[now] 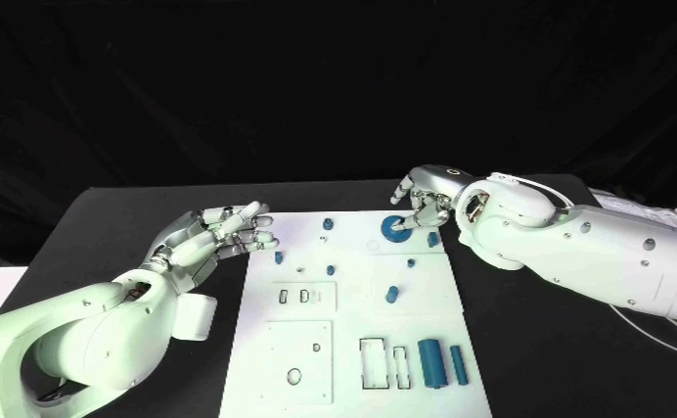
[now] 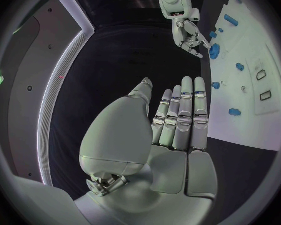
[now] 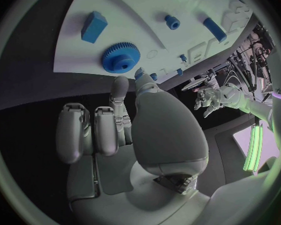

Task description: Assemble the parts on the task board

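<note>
One blue gear (image 1: 391,230) beside right robot hand (image 1: 424,205).

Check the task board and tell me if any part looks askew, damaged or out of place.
Nothing stands out. The blue parts on the task board look whole, and the blue gear lies flat beside the right hand.

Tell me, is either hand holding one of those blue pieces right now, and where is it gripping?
Neither. The left hand hangs open beside the task board. The right hand has its fingertips by the blue gear, but no grip shows.
</note>
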You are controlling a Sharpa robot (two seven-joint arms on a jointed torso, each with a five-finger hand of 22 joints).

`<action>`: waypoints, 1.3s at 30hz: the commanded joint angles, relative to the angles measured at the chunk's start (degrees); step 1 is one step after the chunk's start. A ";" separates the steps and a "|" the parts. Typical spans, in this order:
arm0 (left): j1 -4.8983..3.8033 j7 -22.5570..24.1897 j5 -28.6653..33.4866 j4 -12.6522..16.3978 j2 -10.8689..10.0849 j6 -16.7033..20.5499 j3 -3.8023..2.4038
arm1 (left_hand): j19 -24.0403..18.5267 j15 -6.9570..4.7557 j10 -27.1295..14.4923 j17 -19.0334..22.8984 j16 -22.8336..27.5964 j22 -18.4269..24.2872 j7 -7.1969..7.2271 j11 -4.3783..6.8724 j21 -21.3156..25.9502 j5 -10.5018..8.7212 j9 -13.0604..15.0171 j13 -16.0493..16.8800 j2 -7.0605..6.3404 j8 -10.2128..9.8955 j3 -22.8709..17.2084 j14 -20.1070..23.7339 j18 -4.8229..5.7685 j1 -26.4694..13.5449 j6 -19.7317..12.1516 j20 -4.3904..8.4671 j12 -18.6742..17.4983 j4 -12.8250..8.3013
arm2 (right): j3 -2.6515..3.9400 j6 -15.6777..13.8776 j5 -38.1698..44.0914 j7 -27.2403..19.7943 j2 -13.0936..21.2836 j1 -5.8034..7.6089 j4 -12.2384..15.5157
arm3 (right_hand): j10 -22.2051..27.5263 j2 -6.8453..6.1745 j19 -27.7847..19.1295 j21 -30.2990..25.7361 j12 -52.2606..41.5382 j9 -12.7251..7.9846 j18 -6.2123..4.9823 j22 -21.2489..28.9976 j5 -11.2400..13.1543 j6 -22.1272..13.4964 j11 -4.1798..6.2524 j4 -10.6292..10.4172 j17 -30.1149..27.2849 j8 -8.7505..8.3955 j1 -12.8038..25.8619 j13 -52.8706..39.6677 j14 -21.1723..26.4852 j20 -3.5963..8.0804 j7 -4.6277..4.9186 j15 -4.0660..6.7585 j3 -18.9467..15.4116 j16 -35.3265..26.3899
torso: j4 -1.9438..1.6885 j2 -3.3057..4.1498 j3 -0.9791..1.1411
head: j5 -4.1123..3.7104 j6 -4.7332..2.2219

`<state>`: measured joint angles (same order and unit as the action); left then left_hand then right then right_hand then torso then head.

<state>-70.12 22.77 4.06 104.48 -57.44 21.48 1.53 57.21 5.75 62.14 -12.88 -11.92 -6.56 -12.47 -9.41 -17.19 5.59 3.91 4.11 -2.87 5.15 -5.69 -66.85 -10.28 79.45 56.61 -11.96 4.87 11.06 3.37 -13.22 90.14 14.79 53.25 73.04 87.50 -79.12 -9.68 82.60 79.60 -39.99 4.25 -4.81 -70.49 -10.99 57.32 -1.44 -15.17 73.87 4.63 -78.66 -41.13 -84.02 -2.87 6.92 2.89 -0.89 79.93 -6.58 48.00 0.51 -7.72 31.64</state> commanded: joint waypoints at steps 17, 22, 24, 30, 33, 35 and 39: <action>-0.08 0.05 0.12 -0.44 0.26 -1.43 -0.04 | 0.11 0.20 -0.43 -0.09 0.10 0.06 -0.27 0.13 0.25 -0.22 -0.05 -0.07 0.19 -0.39 -0.01 -0.11 -0.17 -0.09 0.03 -0.21 -0.33 -0.34 | -0.01 4.36 -2.96 1.46 -1.24 -1.21 -1.47 | -0.86 1.24 1.20 2.55 -15.86 0.25 1.62 -4.20 -3.04 1.11 -0.11 -0.97 6.73 1.50 -2.26 -18.89 -4.35 -0.44 -0.23 -0.23 -0.34 4.48 | -0.24 0.09 -0.10 | -0.10 0.53; -0.08 0.02 0.12 -0.50 0.26 -1.43 -0.04 | 0.11 0.20 -0.43 -0.09 0.10 0.06 -0.27 0.13 0.25 -0.22 -0.05 -0.07 0.19 -0.39 -0.01 -0.11 -0.17 -0.09 0.03 -0.21 -0.33 -0.34 | -0.01 4.61 -2.77 1.43 -1.21 -1.28 -1.51 | -1.97 1.51 1.45 3.02 -20.70 0.25 1.77 -5.00 -4.39 1.63 -0.07 -0.68 9.23 1.82 -2.97 -23.83 -4.73 -0.43 -0.30 -0.23 -0.26 6.03 | -0.22 0.11 -0.06 | -0.07 0.63; -0.08 0.01 0.12 -0.53 0.25 -1.43 -0.04 | 0.12 0.20 -0.43 -0.14 0.10 0.08 -0.25 0.13 0.26 -0.23 -0.05 -0.06 0.19 -0.43 0.01 -0.12 -0.18 -0.08 0.03 -0.22 -0.37 -0.39 | -0.01 4.56 -2.63 1.39 -1.16 -1.29 -1.47 | -2.11 1.70 1.52 3.15 -21.55 0.26 1.82 -5.23 -4.54 1.85 -0.04 -0.57 9.53 1.93 -3.19 -24.78 -4.76 -0.44 -0.30 -0.22 -0.19 6.21 | -0.20 0.09 -0.07 | -0.05 0.67; -0.08 -0.07 0.12 -0.61 0.23 -1.45 -0.04 | 0.12 0.20 -0.43 -0.16 0.09 0.08 -0.25 0.13 0.26 -0.23 -0.04 -0.06 0.19 -0.44 0.01 -0.12 -0.18 -0.08 0.03 -0.22 -0.38 -0.40 | -0.01 3.81 -2.15 1.03 -0.99 -1.32 -1.25 | -2.12 2.10 1.67 3.41 -22.29 0.24 1.90 -5.69 -5.03 2.15 -0.03 -0.25 9.91 2.04 -3.74 -25.83 -4.80 -0.42 -0.33 -0.22 0.05 6.45 | -0.24 0.11 -0.03 | 0.00 0.76; -0.07 -0.09 0.12 -0.66 0.24 -1.47 -0.04 | 0.12 0.20 -0.43 -0.16 0.09 0.08 -0.25 0.13 0.26 -0.23 -0.04 -0.06 0.19 -0.44 0.01 -0.12 -0.18 -0.08 0.03 -0.22 -0.38 -0.40 | -0.01 3.38 -1.87 0.82 -0.93 -1.32 -1.11 | -2.06 2.09 1.72 3.49 -22.31 0.21 1.93 -5.83 -5.19 2.16 -0.03 -0.13 9.96 2.03 -3.89 -25.97 -4.80 -0.43 -0.32 -0.22 0.06 6.48 | -0.21 0.09 -0.03 | -0.06 0.77; -0.07 -0.10 0.12 -0.68 0.24 -1.48 -0.04 | 0.12 0.20 -0.43 -0.16 0.09 0.08 -0.25 0.13 0.26 -0.23 -0.04 -0.06 0.19 -0.44 0.01 -0.12 -0.18 -0.08 0.03 -0.22 -0.38 -0.40 | -0.01 3.09 -1.76 0.70 -0.90 -1.33 -1.03 | -2.06 2.09 1.72 3.49 -22.31 0.21 1.93 -5.83 -5.19 2.16 -0.03 -0.13 9.96 2.03 -3.89 -25.97 -4.80 -0.43 -0.32 -0.22 0.06 6.48 | -0.22 0.10 -0.05 | -0.07 0.77; -0.07 -0.13 0.12 -0.75 0.26 -1.52 -0.04 | 0.12 0.20 -0.43 -0.16 0.09 0.08 -0.25 0.13 0.26 -0.23 -0.04 -0.06 0.19 -0.44 0.01 -0.12 -0.18 -0.08 0.03 -0.22 -0.38 -0.40 | -0.01 1.94 -1.51 0.23 -0.78 -1.33 -0.79 | -1.89 1.84 1.75 3.56 -22.13 0.15 1.95 -5.96 -5.25 2.00 -0.08 -0.07 9.96 1.92 -3.88 -26.01 -4.79 -0.45 -0.27 -0.25 -0.08 6.48 | -0.22 0.10 -0.04 | -0.12 0.78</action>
<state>-70.13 22.46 4.09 103.69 -57.30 21.16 1.54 57.21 5.74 62.14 -12.99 -11.92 -6.57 -12.47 -9.41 -17.19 5.59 3.91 4.11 -2.87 4.86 -5.69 -66.85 -10.29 79.45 56.61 -11.96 4.87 11.06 3.39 -10.53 87.52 15.74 52.43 71.80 86.53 -80.86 -7.62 83.51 82.94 -62.07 4.42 -3.94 -74.94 -15.98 59.05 -1.55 -15.55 74.93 6.41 -82.28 -67.09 -84.02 -3.39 6.66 2.88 -0.93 86.04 -6.80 48.10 0.47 -7.79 32.43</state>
